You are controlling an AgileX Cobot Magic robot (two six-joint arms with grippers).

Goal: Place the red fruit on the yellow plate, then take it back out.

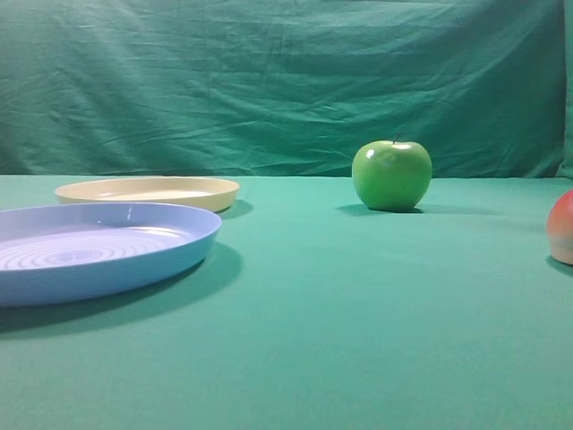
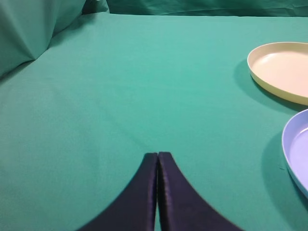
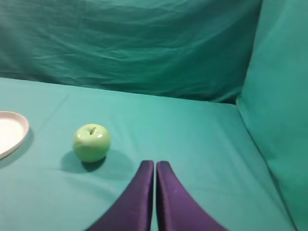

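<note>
1. The red fruit [image 1: 562,227] sits on the green-clothed worktop [image 1: 340,322] at its right edge, half cut off from sight; the yellow plate [image 1: 148,191] lies far left, bare
2. A blue plate [image 1: 98,249] lies just before it; a green apple [image 1: 391,175] stands toward the back
3. Left gripper [image 2: 158,155] and right gripper [image 3: 155,163]: jaws pressed closed, holding nothing

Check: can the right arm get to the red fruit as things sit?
Probably yes. The red fruit sits alone on the cloth at the right edge, apart from the green apple. The right gripper has its jaws shut and must open first.
</note>
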